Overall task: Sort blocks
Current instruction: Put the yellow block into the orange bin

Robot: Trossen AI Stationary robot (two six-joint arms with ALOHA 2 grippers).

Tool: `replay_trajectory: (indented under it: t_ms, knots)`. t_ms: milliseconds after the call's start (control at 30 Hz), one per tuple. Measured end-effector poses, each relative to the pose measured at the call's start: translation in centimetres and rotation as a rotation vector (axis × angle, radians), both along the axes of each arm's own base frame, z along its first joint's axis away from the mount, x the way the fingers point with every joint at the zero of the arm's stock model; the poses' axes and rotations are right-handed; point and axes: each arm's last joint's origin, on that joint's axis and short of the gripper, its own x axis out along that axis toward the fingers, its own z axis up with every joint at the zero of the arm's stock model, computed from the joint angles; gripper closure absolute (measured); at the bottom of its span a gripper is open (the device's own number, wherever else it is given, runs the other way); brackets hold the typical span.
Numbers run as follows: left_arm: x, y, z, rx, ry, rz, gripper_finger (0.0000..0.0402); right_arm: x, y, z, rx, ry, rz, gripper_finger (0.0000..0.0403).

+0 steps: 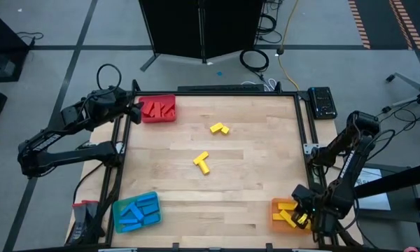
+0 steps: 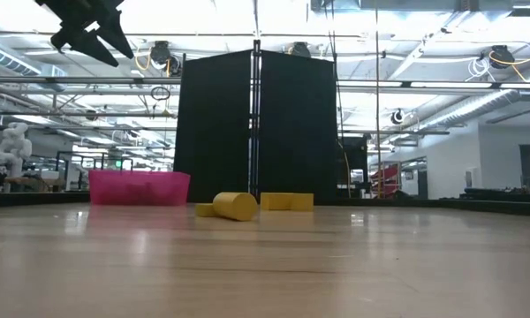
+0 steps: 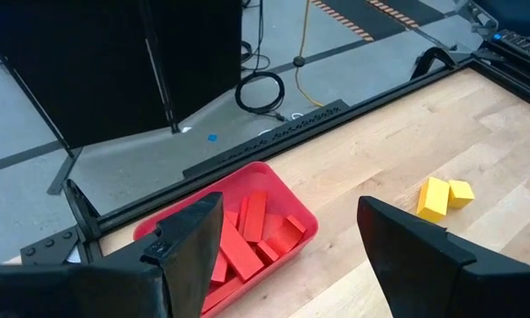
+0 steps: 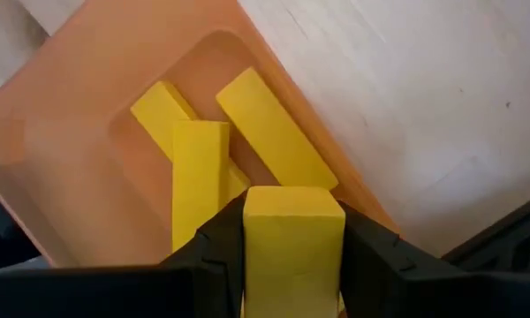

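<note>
Place: robotics lab or industrial hall.
Evidence: exposed ceiling ducts (image 2: 442, 106), black partition panels (image 2: 256, 128), floor cables (image 1: 255, 59), framed wooden table (image 1: 217, 189).

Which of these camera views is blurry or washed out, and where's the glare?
Low view: bright ceiling lights wash out the top, the near table is soft. Right wrist view: the held yellow block is close and slightly blurred. High view: even light, no strong glare.

Two clusters of yellow blocks (image 1: 220, 129) (image 1: 202, 162) interrupt the table (image 1: 252, 189) centre. Trays occupy three corners: red tray (image 1: 157, 109), blue tray (image 1: 136, 212), orange tray (image 1: 283, 213). Elsewhere the boards lie open.
</note>
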Motion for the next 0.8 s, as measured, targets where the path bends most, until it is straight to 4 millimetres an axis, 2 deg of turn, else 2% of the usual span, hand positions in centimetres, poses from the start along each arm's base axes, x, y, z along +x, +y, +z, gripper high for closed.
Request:
replay_trajectory:
  t_ms: [67, 100, 267, 400, 467, 600, 700, 800]
  knots:
    - [0.0, 0.0, 0.0, 0.000, -0.001, 0.000, 0.0134, 0.0, 0.1, 0.0, 0.008, -0.004, 0.001, 0.0284]
    - [0.0, 0.0, 0.0, 0.000, 0.000, 0.000, 0.0134, 0.1, 0.1, 0.0, 0.015, -0.007, 0.001, 0.0267]
    - [0.0, 0.0, 0.0, 0.000, 0.000, 0.000, 0.0134, 0.3, 0.6, 0.1, 0.065, -0.026, -0.010, 0.0145]
    - [0.0, 0.0, 0.0, 0.000, 0.000, 0.000, 0.0134, 0.9, 0.6, 0.2, 0.096, -0.019, -0.028, 0.0092]
    - [0.0, 0.0, 0.0, 0.000, 0.000, -0.001, 0.0134, 1.4, 0.4, 0.3, 0.119, -0.019, -0.048, 0.0084]
    - [0.0, 0.0, 0.0, 0.000, 0.000, 0.000, 0.0134, 3.1, -0.5, 2.0, 0.145, -0.097, -0.041, 0.0091]
    - [0.0, 0.0, 0.0, 0.000, 0.000, 0.000, 0.0134, 4.7, -2.3, 3.8, 0.132, -0.175, -0.034, 0.0104]
    - [0.0, 0.0, 0.0, -0.001, 0.000, 0.000, 0.0134, 6.4, -5.2, 5.9, 0.071, -0.294, -0.098, 0.0113]
